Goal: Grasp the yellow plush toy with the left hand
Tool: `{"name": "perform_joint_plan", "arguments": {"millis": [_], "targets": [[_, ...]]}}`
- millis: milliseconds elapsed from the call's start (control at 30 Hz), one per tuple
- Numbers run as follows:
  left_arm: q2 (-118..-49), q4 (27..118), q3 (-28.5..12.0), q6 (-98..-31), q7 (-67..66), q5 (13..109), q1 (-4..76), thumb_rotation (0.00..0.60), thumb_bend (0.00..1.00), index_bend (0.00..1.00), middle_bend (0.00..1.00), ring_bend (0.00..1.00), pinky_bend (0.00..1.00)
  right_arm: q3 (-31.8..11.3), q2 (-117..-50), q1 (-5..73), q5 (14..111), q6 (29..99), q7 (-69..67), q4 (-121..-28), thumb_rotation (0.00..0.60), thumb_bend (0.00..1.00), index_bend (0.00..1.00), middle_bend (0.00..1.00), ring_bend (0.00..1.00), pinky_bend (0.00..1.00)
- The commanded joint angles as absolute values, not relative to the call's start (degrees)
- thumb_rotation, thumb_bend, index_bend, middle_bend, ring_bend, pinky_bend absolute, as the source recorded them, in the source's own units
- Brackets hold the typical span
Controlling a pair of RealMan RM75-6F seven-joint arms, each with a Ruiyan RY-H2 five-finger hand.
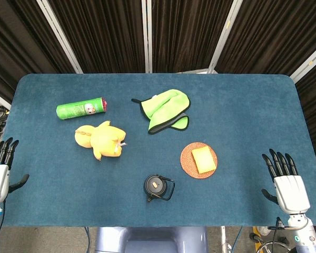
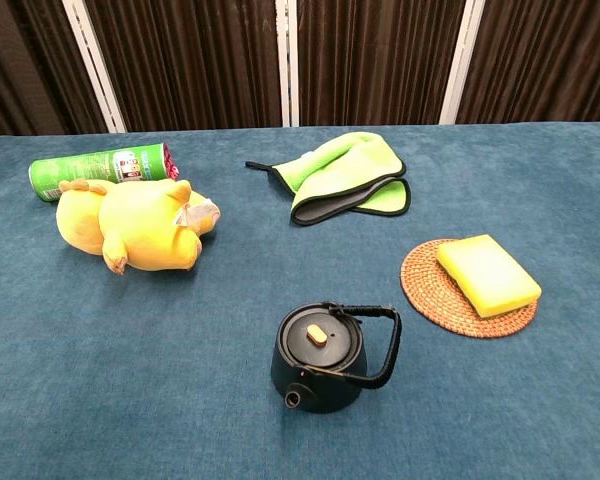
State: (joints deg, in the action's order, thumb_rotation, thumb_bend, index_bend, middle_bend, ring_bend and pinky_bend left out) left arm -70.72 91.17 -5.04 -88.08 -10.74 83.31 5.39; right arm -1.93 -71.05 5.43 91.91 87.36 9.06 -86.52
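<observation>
Yellow plush toy (image 1: 100,140) lies on its side in the left half of the counter (image 1: 242,100), just in front of a green cylindrical can (image 1: 81,109) that rests lengthwise; in the chest view the two look close, possibly touching, cannot say which.

Handling, judged: soft, light, compressible; fabric should give good friction. It will deform under the fingers, so a wrap around the rounded body looks safer than pinching a limb or the head. Approach from the near side or from above to avoid nudging the can, which would likely roll.

Left hand (image 1: 0,171) sits at the counter's near left edge, fingers extended and apart, holding nothing, well apart from the toy. Right hand (image 1: 287,182) sits at the near right edge, likewise spread and empty. Neither shows in the chest view. Grasp not yet begun; nor is the reach.

Surface: blue, carpet-like cover, flat, some grip, so the toy is unlikely to slide much when touched.

Other items: green cloth (image 1: 166,109) with dark trim, mid-counter at the back; small black teapot (image 1: 158,187) near the front centre; yellow sponge (image 1: 203,159) on a round woven coaster (image 1: 188,158) to the right. All well apart from the toy.

Room: dark pleated curtains with pale frames behind the counter.
</observation>
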Motion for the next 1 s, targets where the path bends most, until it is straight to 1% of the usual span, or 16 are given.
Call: {"name": "perform_joint_plan", "arguments": {"millis": [33, 767, 833, 867, 900, 933, 1000], "targets": [[-70.71, 91.21, -5.01, -88.12, -10.79, 83.33, 5.36, 0.600, 0.21, 0.00, 0.00, 0.00, 0.00, -1.88, -71.04, 5.41, 91.94, 87.32, 9.03, -86.52, 0.600, 0.13, 0.00, 0.00, 0.00, 0.00], [-70.86, 90.53, -5.63, -86.64, -9.78, 82.11, 6.10, 0.600, 0.22, 0.00, 0.00, 0.00, 0.00, -1.65, -71.26, 5.60, 91.83, 86.50, 9.67, -86.66, 0.600, 0.13, 0.00, 0.00, 0.00, 0.00], [-70.97, 90.40, -5.90, -85.90, -9.89, 81.56, 6.50, 0.600, 0.29, 0.00, 0.00, 0.00, 0.00, -1.47, -71.39, 5.56, 91.67, 86.19, 9.86, -86.52, 0.600, 0.13, 0.00, 0.00, 0.00, 0.00], [-71.04, 90.30, -6.07, -85.55, -10.05, 81.27, 6.73, 0.600, 0.37, 0.00, 0.00, 0.00, 0.00, -1.45, -71.42, 5.56, 91.67, 86.16, 9.97, -86.54, 0.600, 0.12, 0.00, 0.00, 0.00, 0.00], [-71.13, 90.20, -6.21, -85.30, -10.17, 81.06, 6.92, 0.600, 0.48, 0.00, 0.00, 0.00, 0.00, -1.43, -71.47, 5.55, 91.69, 86.17, 10.08, -86.55, 0.600, 0.12, 0.00, 0.00, 0.00, 0.00], [-71.28, 90.00, -6.37, -84.99, -10.23, 80.86, 7.17, 0.600, 0.56, 0.00, 0.00, 0.00, 0.00, -1.42, -71.52, 5.56, 91.76, 86.20, 10.21, -86.53, 0.600, 0.12, 0.00, 0.00, 0.00, 0.00], [-71.72, 89.47, -6.72, -84.22, -10.19, 80.42, 7.75, 0.600, 0.77, 0.00, 0.00, 0.00, 0.00, -1.34, -71.65, 5.56, 91.89, 86.19, 10.44, -86.48, 0.600, 0.13, 0.00, 0.00, 0.00, 0.00]]}}
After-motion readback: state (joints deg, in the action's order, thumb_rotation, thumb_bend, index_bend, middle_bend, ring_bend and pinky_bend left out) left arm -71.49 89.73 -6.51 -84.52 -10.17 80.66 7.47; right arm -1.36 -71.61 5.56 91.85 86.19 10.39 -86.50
